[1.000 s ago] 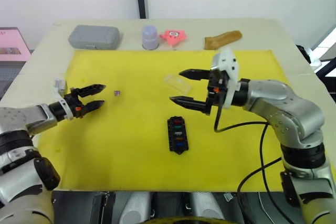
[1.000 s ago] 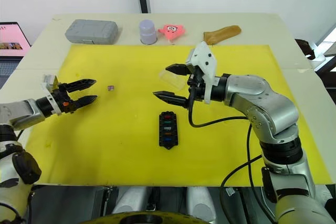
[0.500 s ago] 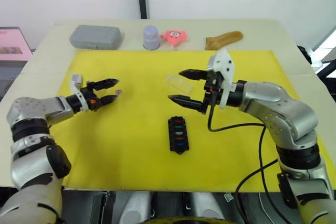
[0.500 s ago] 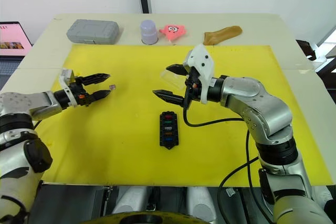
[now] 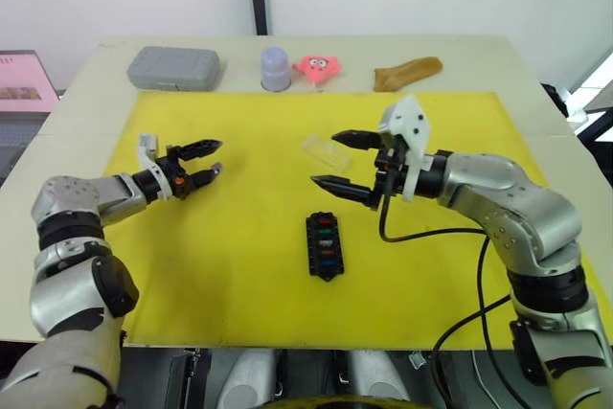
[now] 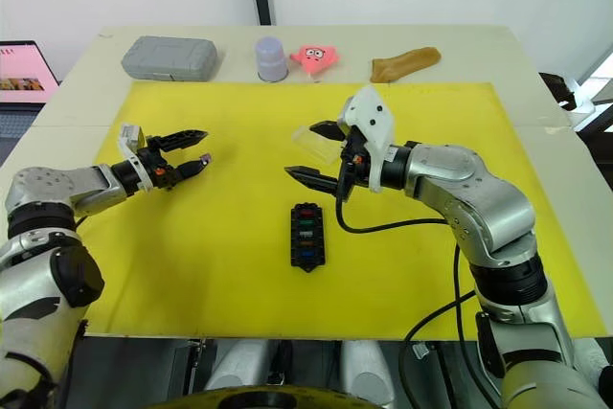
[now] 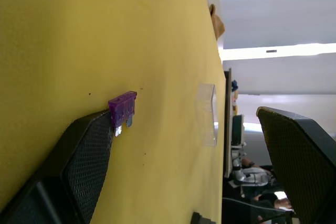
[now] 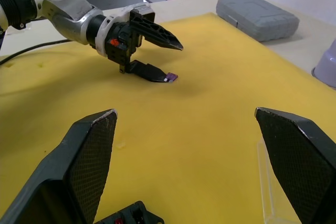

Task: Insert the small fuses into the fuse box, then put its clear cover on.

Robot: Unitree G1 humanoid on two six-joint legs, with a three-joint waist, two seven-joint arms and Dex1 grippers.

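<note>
Since a second ago our left gripper (image 5: 213, 159) has reached in across the yellow mat (image 5: 239, 265); spread wide, it has one fingertip (image 7: 86, 150) touching the tiny purple blade fuse (image 7: 122, 109), as its wrist view shows. Our right gripper (image 5: 337, 162) hovers agape above the transparent rectangular cover (image 5: 324, 152), beyond the black slotted fuse box (image 5: 324, 245) holding coloured fuses; we read no writing.

Left end effector (image 5: 207, 159) sat low, arm stretched forward, fingers spread apart. Right end effector (image 5: 342, 163) hovered mid-table, fingers wide apart, forearm angled inward.
</note>
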